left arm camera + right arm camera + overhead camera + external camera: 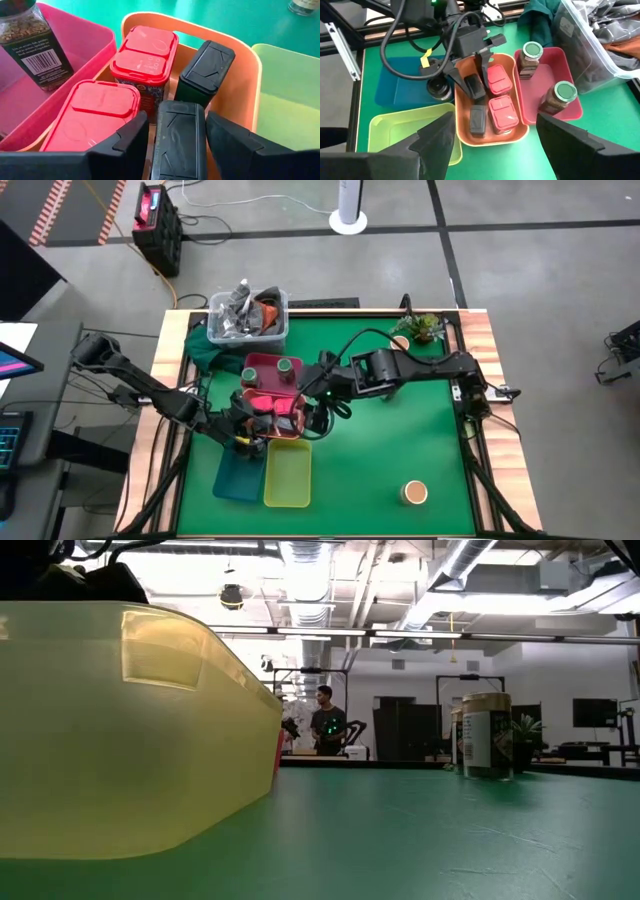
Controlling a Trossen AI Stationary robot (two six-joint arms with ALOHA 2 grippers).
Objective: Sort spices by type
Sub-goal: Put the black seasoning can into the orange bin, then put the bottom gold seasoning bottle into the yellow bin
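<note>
On the worktop's (420, 410) left, the left end effector (177, 142) sits in the orange tray (250, 65), its fingers spread just clear of a black spice box (177, 135) being set beside its twin. Two red-lidded boxes (145, 52) share that tray; green-lidded jars (557, 97) fill the pink tray (572, 107). The right end effector (492, 145) hovers spread above. Two tan-topped jars wait on the right.

Robotics lab/workshop: bare ceiling ducts (330, 570) w/ strip lights, concrete floor (520, 270) w/ tape lines, monitors (594, 712), person (325, 720) at far bench.
</note>
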